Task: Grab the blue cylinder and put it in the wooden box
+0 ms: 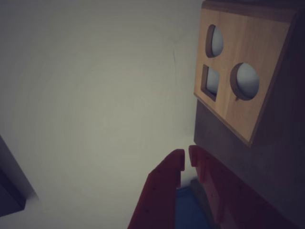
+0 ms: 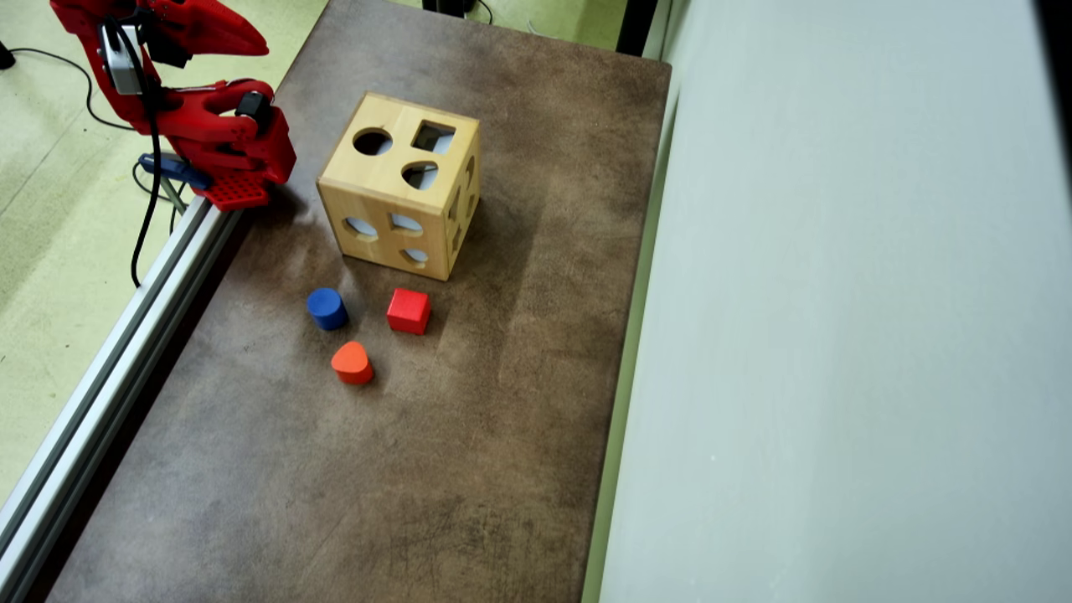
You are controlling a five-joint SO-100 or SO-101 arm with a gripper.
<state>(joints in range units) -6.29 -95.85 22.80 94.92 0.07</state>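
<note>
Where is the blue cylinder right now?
In the overhead view the blue cylinder stands on the brown mat, below the wooden box, left of the red cube.

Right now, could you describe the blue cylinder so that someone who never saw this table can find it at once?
In the overhead view, find the big wooden box on the brown table. Three small blocks lie just below it; the blue cylinder is the leftmost one. It alone is dark blue and round, unlike the red cube and orange-red block.
</note>
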